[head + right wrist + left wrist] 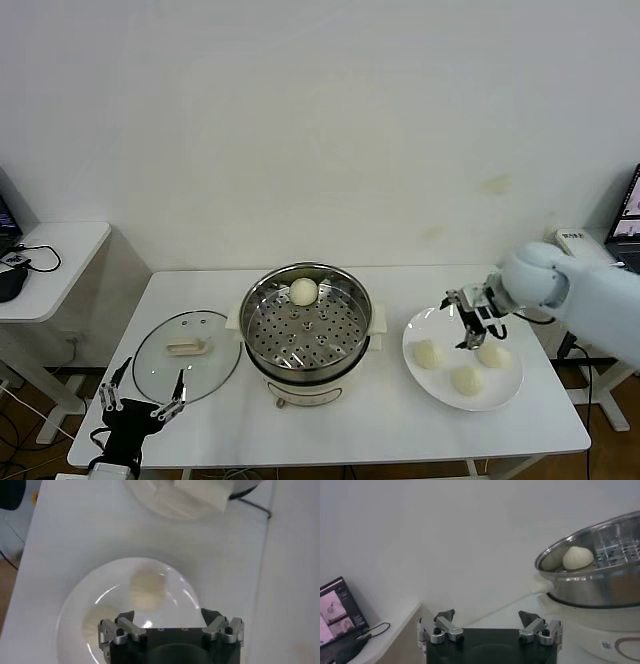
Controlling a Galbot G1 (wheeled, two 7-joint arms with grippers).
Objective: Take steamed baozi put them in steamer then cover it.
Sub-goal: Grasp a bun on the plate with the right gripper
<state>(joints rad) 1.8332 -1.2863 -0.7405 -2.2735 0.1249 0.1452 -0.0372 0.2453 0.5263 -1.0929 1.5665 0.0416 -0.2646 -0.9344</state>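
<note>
The steamer (pixel 307 325), a shiny perforated steel basket on a white pot, stands mid-table with one baozi (pixel 303 291) at its far side. Three baozi (pixel 427 353), (pixel 466 379), (pixel 493 354) lie on the white plate (pixel 425 322) to its right. My right gripper (pixel 472 325) hovers open and empty over the plate, between the two far buns. In the right wrist view the gripper (pixel 167 616) is above the plate (pixel 100 580), with one baozi (pixel 148 589) ahead of the jaws. My left gripper (pixel 140 400) is open and parked at the table's front left.
The round glass lid (pixel 187 353) lies flat left of the steamer. The left wrist view shows my left gripper (pixel 487 616), the steamer (pixel 600 575) with its baozi (pixel 578 557), and a laptop (pixel 337 610) on a side table. Another side table (pixel 50 255) stands at far left.
</note>
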